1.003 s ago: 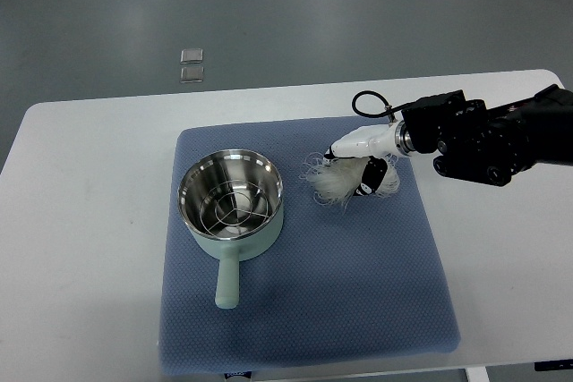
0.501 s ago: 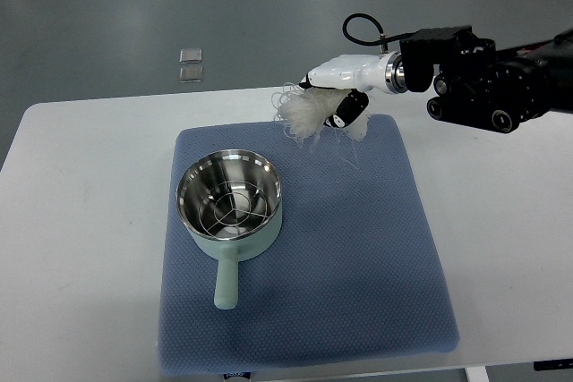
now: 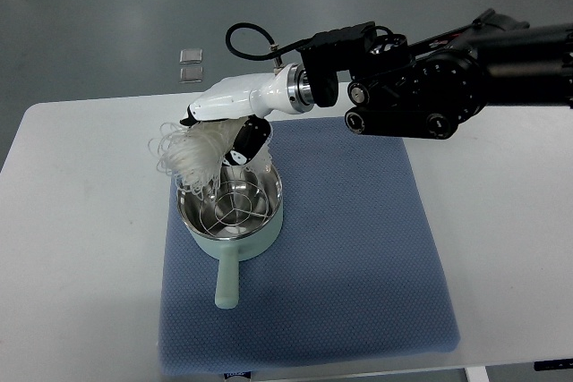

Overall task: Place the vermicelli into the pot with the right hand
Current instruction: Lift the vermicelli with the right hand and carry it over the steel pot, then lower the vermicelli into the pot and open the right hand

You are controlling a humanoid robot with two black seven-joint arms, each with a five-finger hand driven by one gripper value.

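The vermicelli is a loose bundle of thin, pale, curly strands. The right hand, white with dark fingers, pinches it from above; the black arm reaches in from the right, stretched across the bench. The bundle hangs over the far left rim of the pot, and some strands dip inside it. The pot is round, shiny steel inside with a wire rack at the bottom, pale green outside with a short handle. It stands on a blue textured mat.
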